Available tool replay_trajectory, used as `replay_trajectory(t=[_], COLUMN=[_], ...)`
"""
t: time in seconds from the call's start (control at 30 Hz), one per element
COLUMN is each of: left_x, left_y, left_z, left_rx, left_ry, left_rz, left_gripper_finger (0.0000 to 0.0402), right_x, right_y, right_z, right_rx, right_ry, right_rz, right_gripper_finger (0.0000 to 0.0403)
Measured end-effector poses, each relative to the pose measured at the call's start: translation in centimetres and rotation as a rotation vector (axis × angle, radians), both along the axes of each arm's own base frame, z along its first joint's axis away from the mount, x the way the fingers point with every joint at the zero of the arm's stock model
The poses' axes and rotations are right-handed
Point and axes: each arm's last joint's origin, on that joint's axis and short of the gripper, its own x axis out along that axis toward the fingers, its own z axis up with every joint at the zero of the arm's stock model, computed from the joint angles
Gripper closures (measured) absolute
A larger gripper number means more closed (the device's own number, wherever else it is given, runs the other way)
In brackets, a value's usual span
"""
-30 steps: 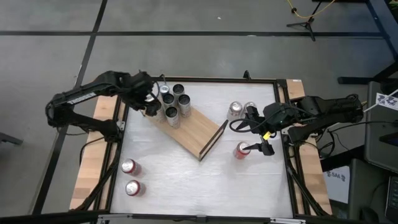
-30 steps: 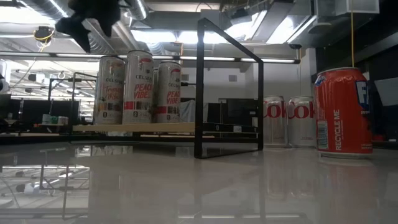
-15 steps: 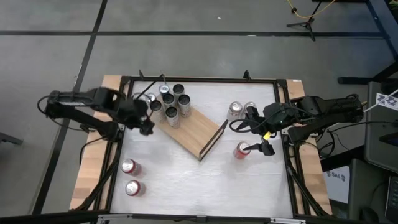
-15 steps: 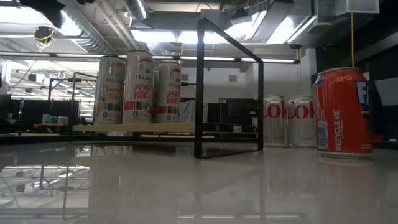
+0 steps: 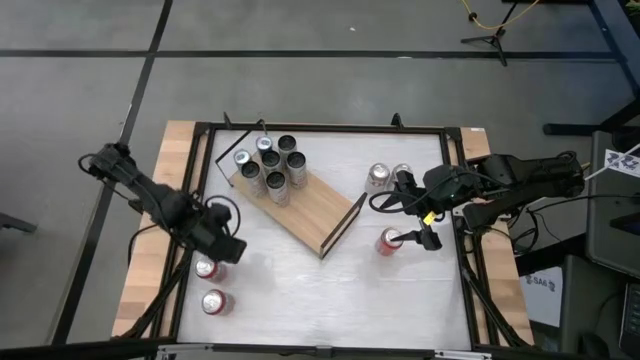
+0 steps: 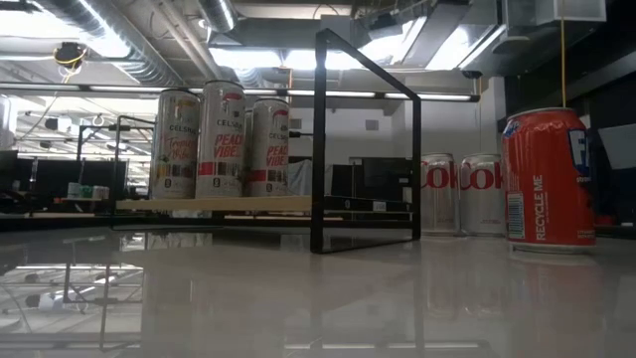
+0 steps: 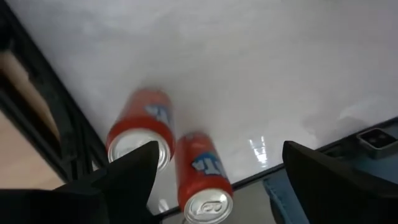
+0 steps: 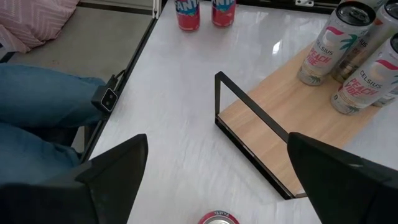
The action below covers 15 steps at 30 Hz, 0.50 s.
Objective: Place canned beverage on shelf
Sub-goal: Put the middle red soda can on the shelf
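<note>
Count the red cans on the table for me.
3. Two red cans stand together near the table's front-left corner, under the left hand. A third stands right of the shelf, by the right hand. None looks hidden.

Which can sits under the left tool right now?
Start at the shelf in the middle of the table, then go toward the table's left front corner. Two red cans stand there; it is the red can nearer the shelf, under the open left tool.
</note>
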Motion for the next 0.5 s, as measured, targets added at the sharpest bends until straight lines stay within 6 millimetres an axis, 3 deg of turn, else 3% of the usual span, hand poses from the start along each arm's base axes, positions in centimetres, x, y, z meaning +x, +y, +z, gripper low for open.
replay_trajectory(t=[0.5], left_x=[-1.8], left_y=[-4.5], left_z=[-1.8], left_rx=[0.026], left_ry=[0.171], left_rz=[0.125], left_gripper_finger=[0.0068], right_x=[0.0], right_y=[0.0], right_z=[0.0], right_rx=[0.0], right_ry=[0.001], right_rz=[0.0], right_gripper_finger=[0.0024])
